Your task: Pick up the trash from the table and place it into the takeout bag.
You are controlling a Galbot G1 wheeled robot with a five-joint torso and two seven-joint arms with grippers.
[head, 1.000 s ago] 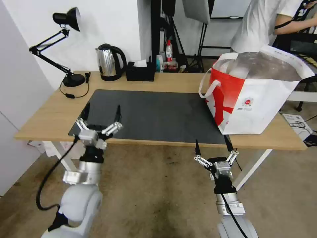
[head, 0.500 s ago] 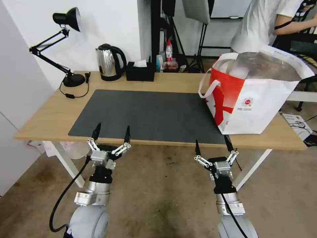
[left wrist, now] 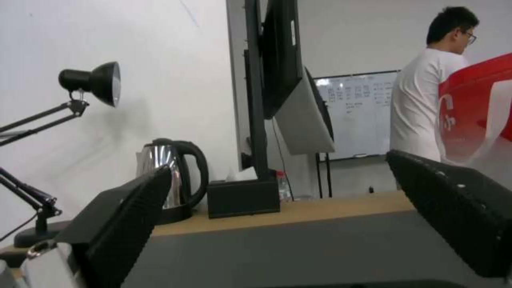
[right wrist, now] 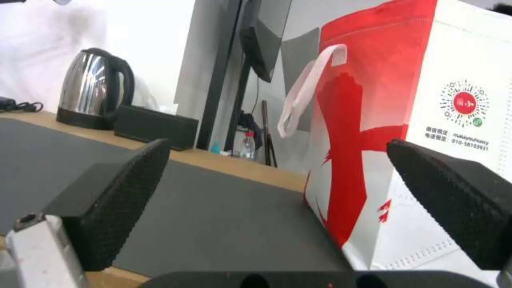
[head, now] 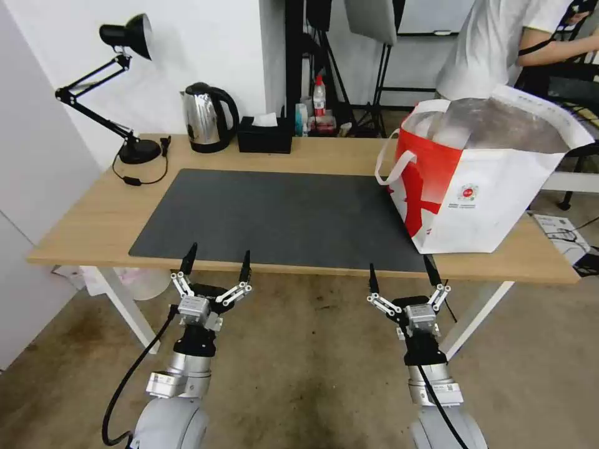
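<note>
At the far left corner of the bench (head: 93, 215) stands a black desk lamp (head: 128, 37), its cord trailing onto the light wood. Next along the far edge come the steel kettle (head: 206, 117) and the black tissue box (head: 264, 134), both kept off the dark grey mat (head: 281, 215) that covers the middle of the bench. None of the trash the task names, neither a bowl nor a cup, lies on the mat or the bare wood, so I judge the clearing done, or nearly so; what the bag holds cannot be told from here.

The left tool (head: 215, 264) hangs just off the near edge, below the mat's near left corner, with its two black fingers spread wide and nothing between them. In the left wrist view the same fingers (left wrist: 125, 224) frame the kettle and tissue box across the mat, which suits an arm drawn clear of the work surface. The right tool (head: 400, 275) sits likewise just off the near edge, further right, below the bag's near corner, its fingers spread and empty.

At the right end stands the takeout bag (head: 493, 199), upright with its mouth open and foil lining showing, one white strap handle (head: 392, 163) hanging toward the mat. Standing open beside the mat, it is easy for either arm to drop things in.
</note>
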